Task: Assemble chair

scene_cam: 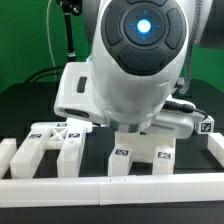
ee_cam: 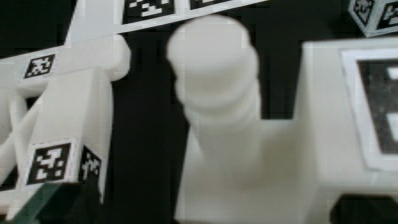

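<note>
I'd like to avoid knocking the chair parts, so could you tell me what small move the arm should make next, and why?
Probably a short lift straight up. The arm hangs low over the parts, and the wrist view shows a rounded post packed closely between a tagged frame and a tagged slab, so moving sideways first could bump them.

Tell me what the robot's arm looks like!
The arm is big, rounded and shiny white, like a smooth shell. On it sits a dark round cap with a small blue light glowing in the middle. What looks like a thin black cable curves along its side at the exterior view's right. No writing or stickers show on it.
</note>
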You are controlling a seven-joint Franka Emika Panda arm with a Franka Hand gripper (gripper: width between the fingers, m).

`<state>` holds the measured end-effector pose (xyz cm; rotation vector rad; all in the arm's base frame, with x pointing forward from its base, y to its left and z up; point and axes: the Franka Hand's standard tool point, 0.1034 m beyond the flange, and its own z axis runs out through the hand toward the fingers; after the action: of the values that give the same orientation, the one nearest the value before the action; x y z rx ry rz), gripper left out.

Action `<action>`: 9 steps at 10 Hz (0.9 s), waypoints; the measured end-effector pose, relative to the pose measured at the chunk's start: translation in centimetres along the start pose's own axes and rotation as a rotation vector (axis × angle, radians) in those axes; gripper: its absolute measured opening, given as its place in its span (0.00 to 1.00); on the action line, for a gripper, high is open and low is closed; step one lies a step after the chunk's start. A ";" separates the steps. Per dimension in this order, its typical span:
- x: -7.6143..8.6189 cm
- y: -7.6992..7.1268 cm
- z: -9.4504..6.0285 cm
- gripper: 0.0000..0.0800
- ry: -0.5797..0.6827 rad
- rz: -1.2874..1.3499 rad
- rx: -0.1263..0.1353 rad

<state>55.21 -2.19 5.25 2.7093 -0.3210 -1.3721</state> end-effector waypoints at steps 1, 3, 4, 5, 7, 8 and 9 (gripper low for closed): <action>0.0 0.0 0.0 0.81 0.000 0.000 0.000; 0.0 0.0 0.0 0.81 0.000 0.001 0.001; 0.0 0.1 0.0 0.81 0.000 0.001 0.001; 0.1 0.2 -0.2 0.81 0.004 -0.003 0.006; -0.1 0.7 -2.0 0.81 0.056 -0.003 0.023; -0.2 1.1 -3.3 0.81 0.091 -0.007 0.035; -0.6 1.7 -4.7 0.81 0.121 -0.019 0.046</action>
<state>58.42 -3.84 8.77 2.8244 -0.3220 -1.2136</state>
